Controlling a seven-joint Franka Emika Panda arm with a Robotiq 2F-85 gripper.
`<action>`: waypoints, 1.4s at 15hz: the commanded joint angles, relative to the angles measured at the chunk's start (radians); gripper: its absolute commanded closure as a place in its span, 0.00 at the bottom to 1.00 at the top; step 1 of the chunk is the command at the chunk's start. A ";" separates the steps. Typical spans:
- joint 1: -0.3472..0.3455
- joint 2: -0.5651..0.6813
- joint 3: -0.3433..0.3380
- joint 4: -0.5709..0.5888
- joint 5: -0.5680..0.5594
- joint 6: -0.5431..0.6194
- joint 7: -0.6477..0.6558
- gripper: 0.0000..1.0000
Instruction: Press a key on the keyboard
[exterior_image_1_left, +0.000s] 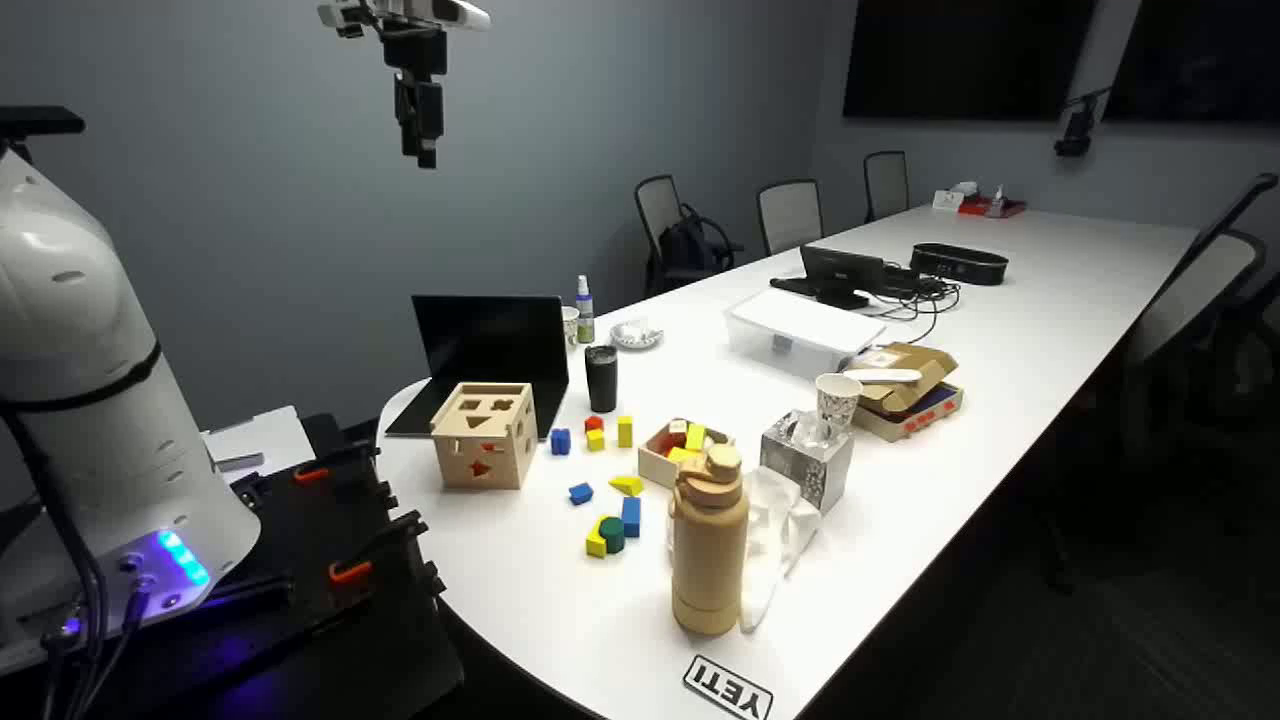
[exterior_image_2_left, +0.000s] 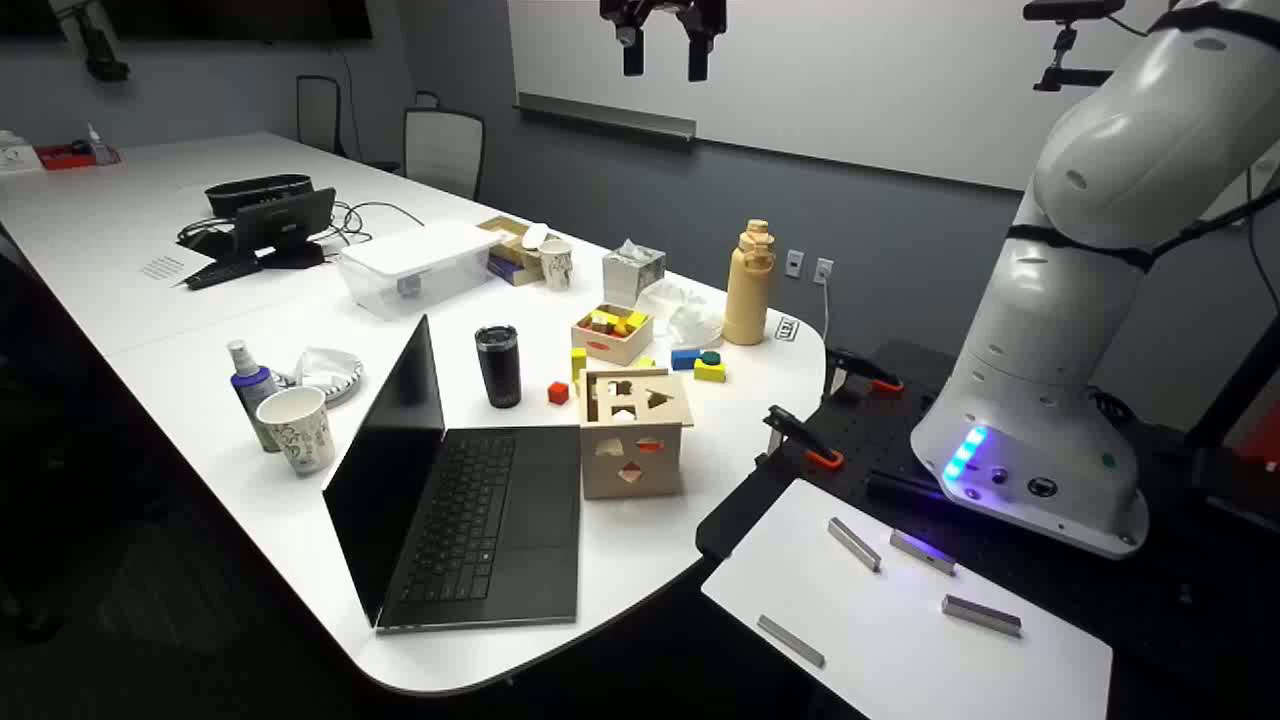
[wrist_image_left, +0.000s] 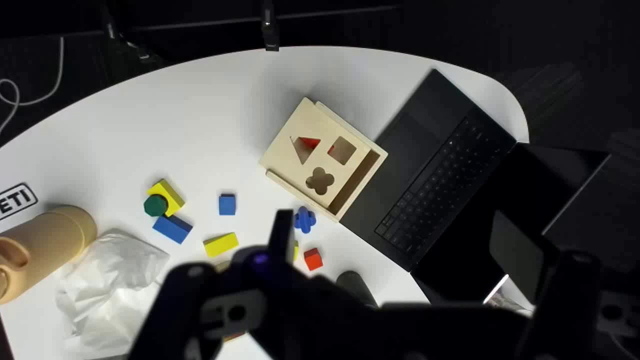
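The dark keyboard (exterior_image_2_left: 462, 515) is built into the open black laptop (exterior_image_2_left: 540, 500) on the near end of the white table. In the wrist view the keyboard (wrist_image_left: 435, 187) shows right of centre, with the laptop screen opened beyond it. In an exterior view the laptop deck (exterior_image_1_left: 412, 412) is partly hidden behind the wooden cube. My gripper is high above the table in both exterior views (exterior_image_1_left: 420, 130) (exterior_image_2_left: 666, 62). Its two fingers stand wide apart with nothing between them. In the wrist view the gripper (wrist_image_left: 402, 240) has its fingers in the lower part of the picture.
The wooden shape-sorter cube (exterior_image_2_left: 632, 460) stands against the laptop's front edge. A black tumbler (exterior_image_2_left: 498, 365), a paper cup (exterior_image_2_left: 298, 430) and a spray bottle (exterior_image_2_left: 252, 390) stand near the laptop. Loose blocks (exterior_image_1_left: 625, 432), a block box (exterior_image_1_left: 660, 465) and a tan bottle (exterior_image_1_left: 710, 550) are farther along.
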 joint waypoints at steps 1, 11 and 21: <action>-0.003 0.001 0.002 0.003 0.001 -0.003 -0.001 0.00; 0.182 0.250 0.047 -0.157 0.185 0.487 -0.510 0.00; 0.169 0.687 0.151 -0.132 0.247 0.924 -0.957 0.34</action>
